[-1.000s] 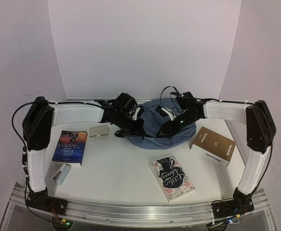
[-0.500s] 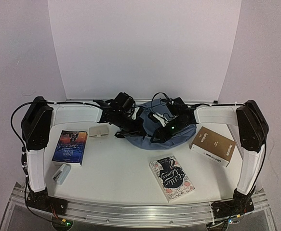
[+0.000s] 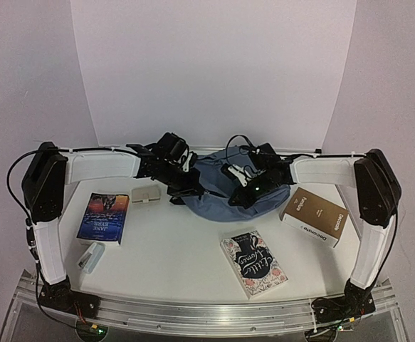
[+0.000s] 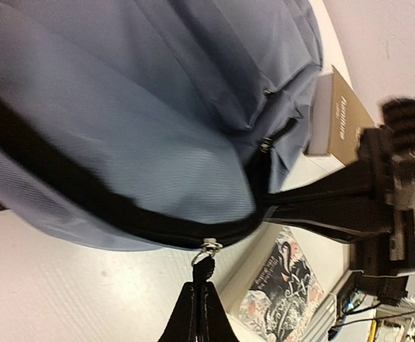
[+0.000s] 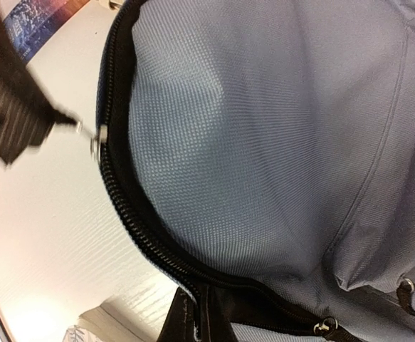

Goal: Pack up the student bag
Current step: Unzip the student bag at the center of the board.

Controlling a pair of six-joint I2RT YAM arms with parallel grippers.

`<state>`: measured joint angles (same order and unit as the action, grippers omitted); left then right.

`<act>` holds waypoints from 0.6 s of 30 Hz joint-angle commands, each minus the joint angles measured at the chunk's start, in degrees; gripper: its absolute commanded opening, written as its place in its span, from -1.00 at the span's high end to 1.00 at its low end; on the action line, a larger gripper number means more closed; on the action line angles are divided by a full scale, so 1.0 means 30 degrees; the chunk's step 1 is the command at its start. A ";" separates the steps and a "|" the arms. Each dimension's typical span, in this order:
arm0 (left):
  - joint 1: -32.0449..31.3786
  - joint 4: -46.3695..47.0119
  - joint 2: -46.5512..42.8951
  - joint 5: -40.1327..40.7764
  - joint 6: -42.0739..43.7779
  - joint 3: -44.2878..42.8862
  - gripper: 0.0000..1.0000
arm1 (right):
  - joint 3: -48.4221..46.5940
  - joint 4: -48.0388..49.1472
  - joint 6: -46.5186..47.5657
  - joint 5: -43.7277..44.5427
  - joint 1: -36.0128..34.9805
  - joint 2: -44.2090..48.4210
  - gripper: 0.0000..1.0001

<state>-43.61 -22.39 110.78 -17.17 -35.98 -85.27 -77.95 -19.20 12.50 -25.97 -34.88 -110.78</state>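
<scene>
- Pinching the zipper pull [image 4: 206, 262], your left gripper [image 4: 198, 306] is closed tight on it.
- Your right gripper [image 5: 195, 315] is clamping the student bag [image 3: 220, 194] by its zipper edge. The bag is lying at the far middle of the table [image 3: 179, 249], between both arms.
- Likely trouble: the small pull slipping free under a skewed tug, or the bag dragging along if the right pinch is giving way.

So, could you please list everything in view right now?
backpack: 1, slate blue, far centre
zip pulls: 3, silver, on backpack
blue book: 1, dark blue, left
floral book: 1, pink-white, front centre-right
brown book: 1, brown, right
case: 1, beige, left of backpack
small object: 1, white-grey, front left
table: 1, white, underneath
left gripper: 1, black, shut on zip pull
right gripper: 1, black, shut on backpack
</scene>
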 commanded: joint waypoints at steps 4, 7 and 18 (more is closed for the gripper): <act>0.0795 -0.1225 -0.2299 0.2668 0.0811 0.0317 1.00 | 0.1166 -0.0769 0.1620 0.1884 0.2052 0.1963 1.00; 0.0863 -0.1443 -0.2499 0.3271 0.0759 0.0471 0.99 | 0.1236 -0.1176 0.2187 0.1715 0.3153 0.2192 1.00; 0.0476 0.0549 -0.1280 -0.0785 0.0765 -0.0132 0.99 | -0.0275 -0.3526 0.3027 -0.0491 0.3800 0.2758 -0.30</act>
<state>-42.83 -21.98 107.56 -16.05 -34.50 -84.23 -75.76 -23.67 21.03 -27.66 -25.02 -106.10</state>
